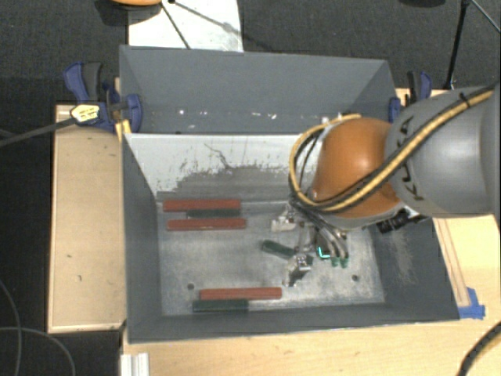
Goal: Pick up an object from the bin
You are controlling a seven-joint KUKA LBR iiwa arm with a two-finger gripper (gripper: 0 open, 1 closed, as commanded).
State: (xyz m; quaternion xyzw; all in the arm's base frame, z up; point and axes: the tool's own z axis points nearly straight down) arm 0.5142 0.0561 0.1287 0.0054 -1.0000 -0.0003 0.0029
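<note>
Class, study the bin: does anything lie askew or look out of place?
The dark green bar beside the gripper lies tilted, while the red bars lie level. Nothing looks spilled or broken.

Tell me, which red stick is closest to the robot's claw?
The lone red stick at the front of the bin, beside a dark green stick. Its right end lies near the gripper; the other two red sticks lie together farther left.
</note>
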